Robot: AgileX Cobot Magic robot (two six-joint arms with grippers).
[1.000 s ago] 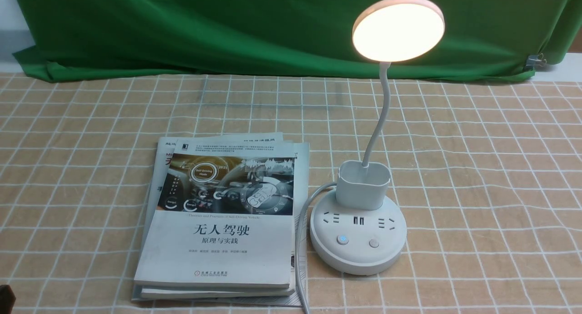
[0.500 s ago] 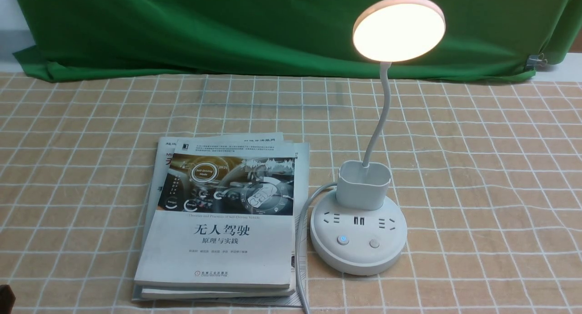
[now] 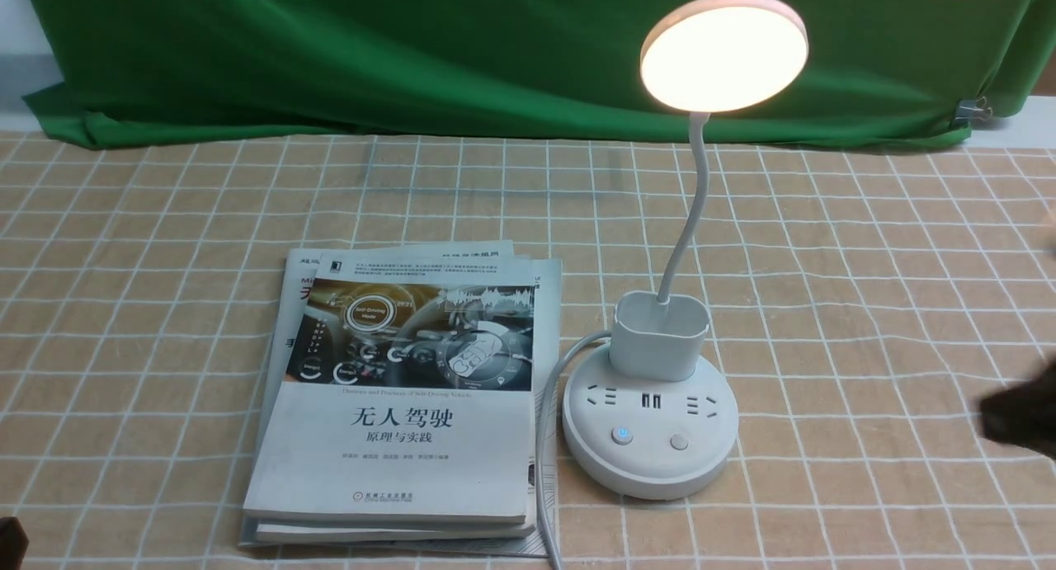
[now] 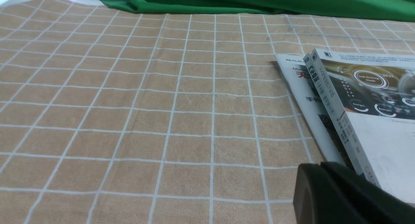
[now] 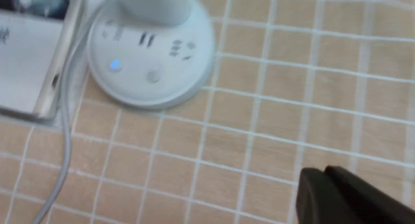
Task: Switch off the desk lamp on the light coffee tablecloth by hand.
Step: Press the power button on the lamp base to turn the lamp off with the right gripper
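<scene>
sliding in at the right edge, our right gripper (image 3: 1020, 415) is now showing as a dark blur, fingers (image 5: 311, 193) pressed together, empty. we are nearing the lamp (image 3: 660, 343), glowing on the checked tablecloth (image 3: 866, 306) beside the books (image 3: 396, 446), its buttons (image 3: 622, 435) untouched. our left gripper (image 4: 324, 191) is waiting closed, far off.

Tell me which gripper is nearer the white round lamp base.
Right. The right gripper is off to the lamp base's right, bare tan cloth between; the left gripper sits far left, beyond the stacked books.
</scene>
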